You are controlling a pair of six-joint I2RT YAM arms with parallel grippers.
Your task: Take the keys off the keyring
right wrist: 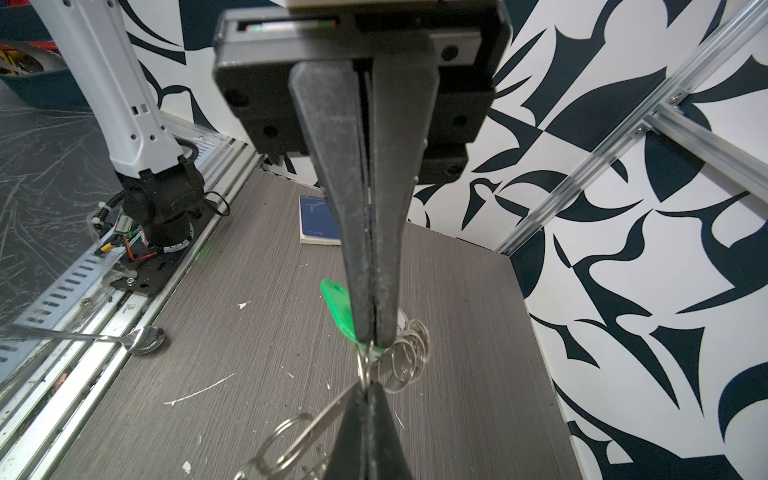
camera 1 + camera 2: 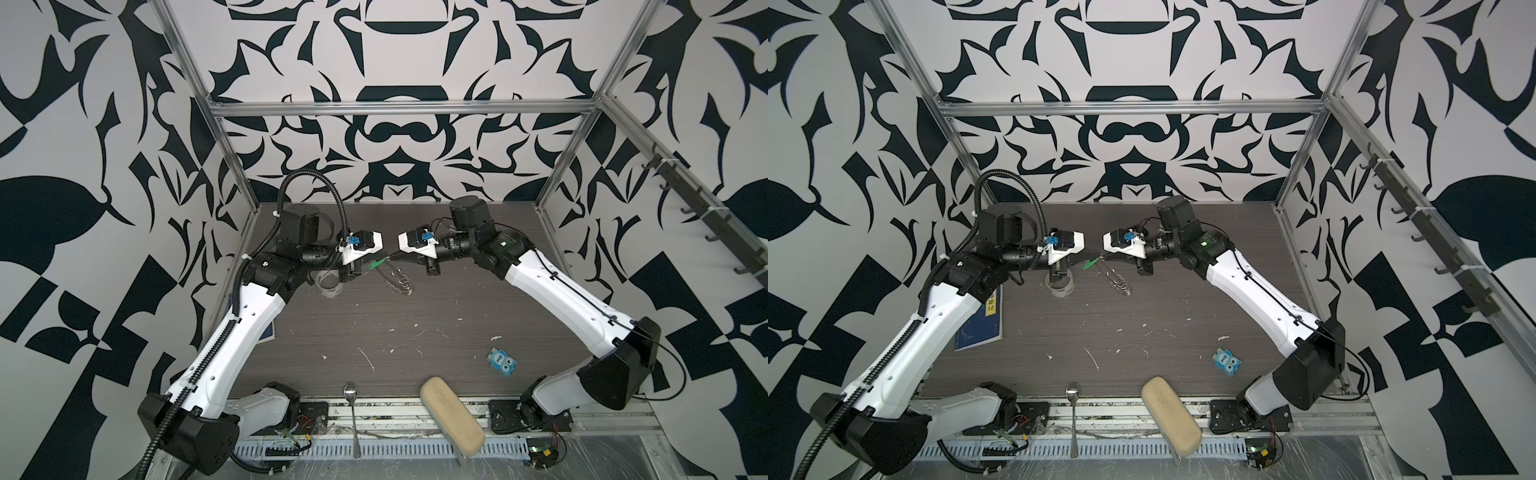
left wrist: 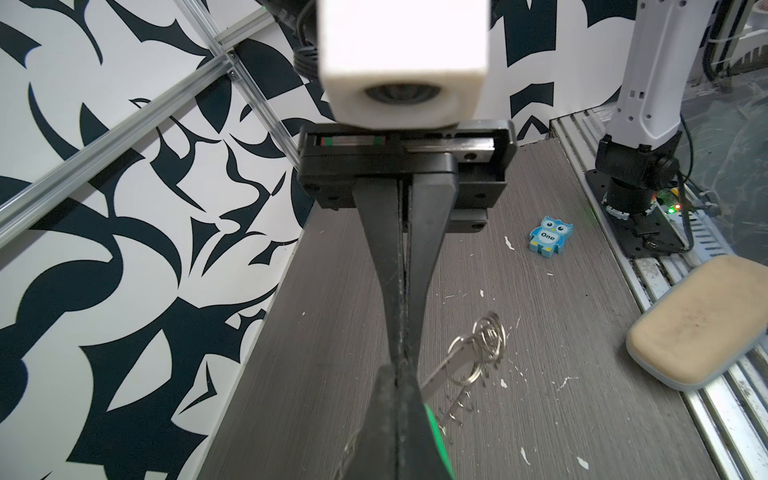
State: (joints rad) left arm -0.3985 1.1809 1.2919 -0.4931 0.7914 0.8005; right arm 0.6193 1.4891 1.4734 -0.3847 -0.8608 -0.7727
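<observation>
Both grippers meet tip to tip above the middle of the back of the table. My left gripper (image 2: 380,262) (image 3: 398,374) is shut on the green key (image 2: 376,264) (image 2: 1090,263) (image 3: 434,432) (image 1: 336,307), whose green head sticks out beside the fingers. My right gripper (image 2: 392,258) (image 1: 365,388) is shut on the thin metal keyring (image 2: 399,280) (image 2: 1119,282) (image 1: 403,357) right next to the key. The rest of the keyring (image 3: 478,353), with its silvery pieces, hangs down toward the table.
A whitish tape roll (image 2: 330,284) stands under the left wrist. A blue book (image 2: 980,324) lies at the left edge. A blue owl eraser (image 2: 502,361), a beige case (image 2: 451,415) and a spoon (image 2: 351,399) lie near the front edge.
</observation>
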